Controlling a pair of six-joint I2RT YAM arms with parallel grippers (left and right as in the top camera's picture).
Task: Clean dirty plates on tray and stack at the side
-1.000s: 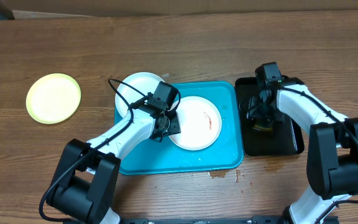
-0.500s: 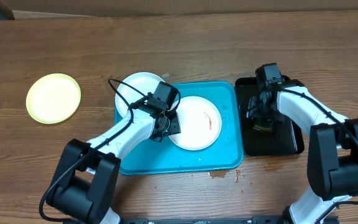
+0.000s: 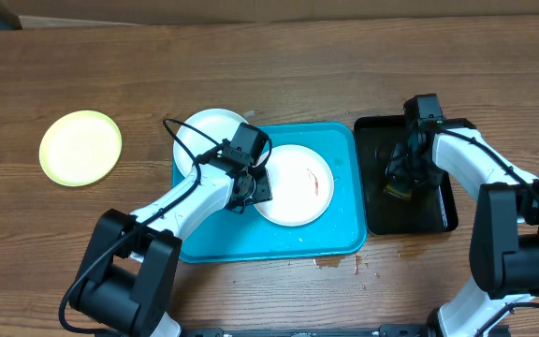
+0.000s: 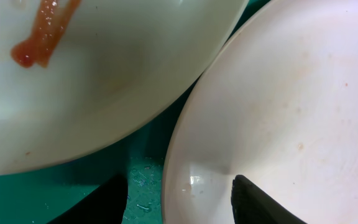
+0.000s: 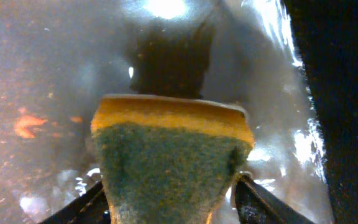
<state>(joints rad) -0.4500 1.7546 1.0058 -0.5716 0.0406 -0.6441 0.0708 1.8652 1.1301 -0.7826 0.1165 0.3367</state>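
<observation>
Right wrist, closest in: your right gripper (image 5: pixel 176 202) is pinching a sponge (image 5: pixel 173 155) between its two dark fingers. The sponge has a yellow foam body, and its coarse green scouring face is turned toward the lens. It's hanging just over the black tray (image 5: pixel 42 74), whose floor is shining wet and glossy, with a few orange flecks on it.

Left wrist: your left gripper (image 4: pixel 179 205) is standing spread, with one dark finger on each side of the rim of a white plate (image 4: pixel 278 112). That plate is smooth, glazed and faintly speckled. I cannot tell whether either finger is touching it. Just beside it, the smeared plate (image 4: pixel 104 81) is showing a thick reddish streak. A wedge of the turquoise tray (image 4: pixel 145 168), beaded with water, is showing between them.

From above: the turquoise tray, plastic with rounded corners and a raised rim, is sitting mid-table. The white plate is lying inside it, and the smeared plate is overhanging its far-left corner. The black tray is sitting just right of it. Well apart to the left, the round pale green plate (image 3: pixel 80 147) is resting on the wood-grain table (image 3: pixel 344 65).
</observation>
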